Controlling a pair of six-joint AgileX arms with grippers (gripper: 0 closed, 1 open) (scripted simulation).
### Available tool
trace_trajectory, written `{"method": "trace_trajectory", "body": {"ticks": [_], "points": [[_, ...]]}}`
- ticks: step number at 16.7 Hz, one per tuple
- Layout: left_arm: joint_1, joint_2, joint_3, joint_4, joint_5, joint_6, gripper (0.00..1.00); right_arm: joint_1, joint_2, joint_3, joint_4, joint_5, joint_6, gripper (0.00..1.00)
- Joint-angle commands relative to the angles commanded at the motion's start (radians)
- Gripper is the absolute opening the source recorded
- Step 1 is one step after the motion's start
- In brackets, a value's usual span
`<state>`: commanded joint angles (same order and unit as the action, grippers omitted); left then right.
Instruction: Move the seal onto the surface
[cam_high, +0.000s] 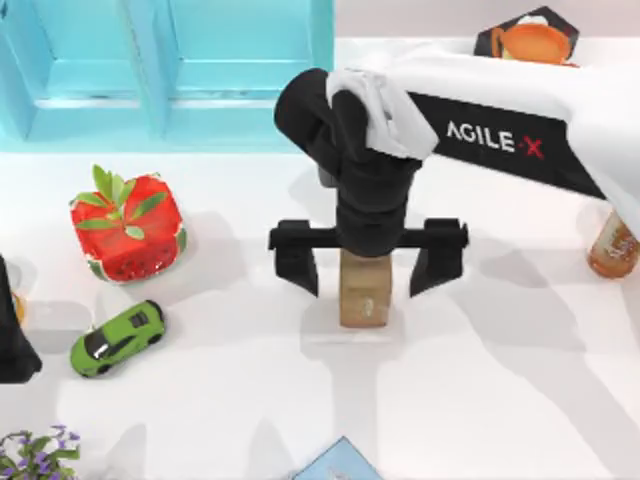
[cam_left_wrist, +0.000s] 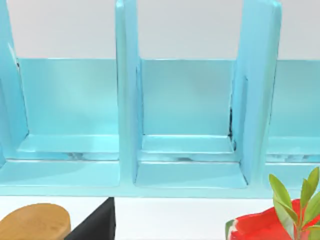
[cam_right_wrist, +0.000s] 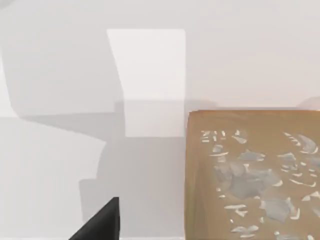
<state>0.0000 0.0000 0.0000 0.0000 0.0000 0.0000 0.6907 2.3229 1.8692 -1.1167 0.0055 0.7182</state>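
The seal (cam_high: 362, 292), a tan-brown block with a small pale mark, stands on the white surface (cam_high: 480, 380) near the table's middle. My right gripper (cam_high: 367, 265) hangs straight over it, open wide. One black finger (cam_high: 297, 262) is left of the block and the other is right of it, both apart from it. In the right wrist view the seal's (cam_right_wrist: 250, 175) top face with pale flecks lies close below, beside one dark fingertip (cam_right_wrist: 102, 222). My left arm (cam_high: 14, 335) is parked at the table's left edge.
A turquoise shelf unit (cam_high: 165, 70) runs along the back left. A red fruit-shaped planter (cam_high: 127, 228) and a green toy car (cam_high: 117, 337) sit at the left. An orange trophy (cam_high: 535, 42) and a bottle (cam_high: 612, 245) stand at the right, with purple flowers (cam_high: 35, 455) at the front left.
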Motion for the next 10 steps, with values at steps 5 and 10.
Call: {"method": "trace_trajectory", "body": {"ticks": [5, 10], "points": [[0.0, 0.0, 0.0, 0.0, 0.0, 0.0, 1.0, 0.003, 0.037, 0.188, -0.158, 0.001, 0.002, 1.0], [0.0, 0.0, 0.0, 0.0, 0.0, 0.0, 1.0, 0.004, 0.085, 0.484, -0.408, 0.002, 0.002, 1.0]]}}
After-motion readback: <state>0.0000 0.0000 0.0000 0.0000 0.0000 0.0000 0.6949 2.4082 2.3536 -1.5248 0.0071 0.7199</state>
